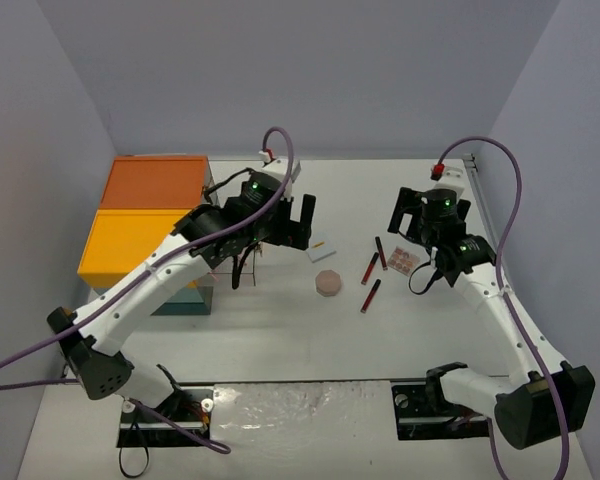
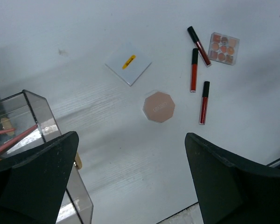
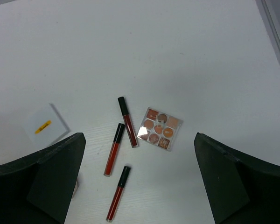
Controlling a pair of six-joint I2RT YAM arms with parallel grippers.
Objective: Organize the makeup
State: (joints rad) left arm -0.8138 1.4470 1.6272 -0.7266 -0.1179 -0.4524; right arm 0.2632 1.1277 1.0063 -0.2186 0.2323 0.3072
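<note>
The makeup lies loose mid-table: a white card (image 1: 321, 250) (image 2: 128, 63) (image 3: 44, 125), an octagonal pink compact (image 1: 328, 283) (image 2: 158, 107), three red tubes with black caps (image 1: 370, 268) (image 2: 194, 70) (image 3: 114, 149) and a pinkish palette (image 1: 404, 262) (image 2: 223, 48) (image 3: 159, 128). My left gripper (image 1: 292, 222) (image 2: 130, 154) is open and empty, held above the table just left of the card and compact. My right gripper (image 1: 430, 222) (image 3: 139, 140) is open and empty, held above the palette and tubes. Sponges and dark green pieces are out of view.
A clear plastic organizer (image 2: 28, 121) with pink pencils inside stands under my left arm, by the left finger. A large teal box with an orange-and-yellow top (image 1: 145, 215) stands at the far left. The table's right edge (image 3: 275, 28) is near the palette.
</note>
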